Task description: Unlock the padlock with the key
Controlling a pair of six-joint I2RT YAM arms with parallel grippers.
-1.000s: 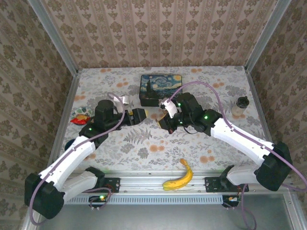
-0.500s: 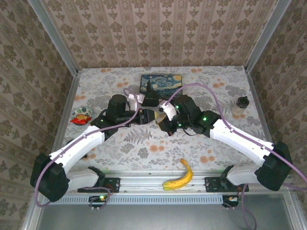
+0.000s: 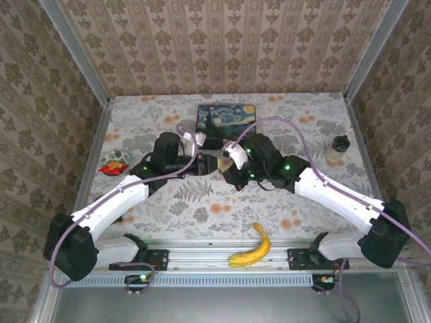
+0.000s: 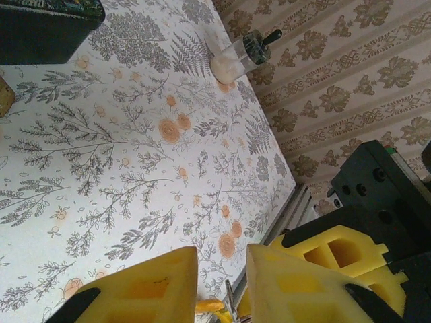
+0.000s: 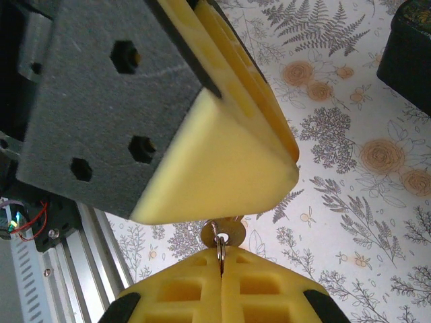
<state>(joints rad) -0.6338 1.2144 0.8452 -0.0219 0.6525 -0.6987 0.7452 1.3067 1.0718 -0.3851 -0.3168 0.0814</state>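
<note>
The left gripper (image 4: 217, 264) stands narrow. Its two yellow fingers (image 4: 155, 282) sit close with a slim gap, the table (image 4: 121, 168) shows through that gap, and a thin silvery piece of metal shows between the tips.

At those tips sits the key (image 5: 225, 233), judged so from a small brass piece on a thin silvery loop.

The right gripper (image 5: 221, 261) is pinched tight on that loop, its fingers meeting along one seam. The right arm therefore has the piece and the left is merely close.

The long axis, loop to brass, runs along that seam and points at the underside of the left gripper's wedge-shaped finger. Whether brass and finger touch cannot be told. The left wrist view puts the right gripper beside the left's outer finger rather than ahead of the gap.

The right wrist view gives the loop and brass. The left wrist view shows part of the silvery metal in the gap. From above, the two grippers meet just in front of the starry tin (image 3: 225, 123), and the contact there is too small to read.
</note>
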